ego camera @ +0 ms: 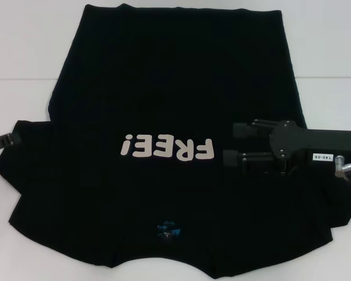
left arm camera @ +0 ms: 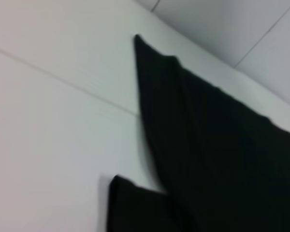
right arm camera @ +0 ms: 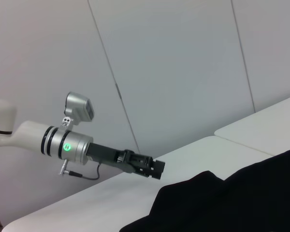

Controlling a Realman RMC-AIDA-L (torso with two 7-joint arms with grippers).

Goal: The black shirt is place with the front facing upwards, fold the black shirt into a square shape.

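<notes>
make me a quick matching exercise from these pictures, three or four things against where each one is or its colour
Things:
1. black shirt
2. lettering
3. neck label
4. right gripper

Descriptions:
a. blue, near the shirt's closest edge
b. over the shirt's right side, jaws apart
c. spread flat on the white table
d. off-white, across the chest

Pairs: 1-c, 2-d, 3-a, 4-b

bare white table (ego camera: 23, 58) around black shirt (ego camera: 175, 93), right claw (ego camera: 237, 143) over chest
</notes>
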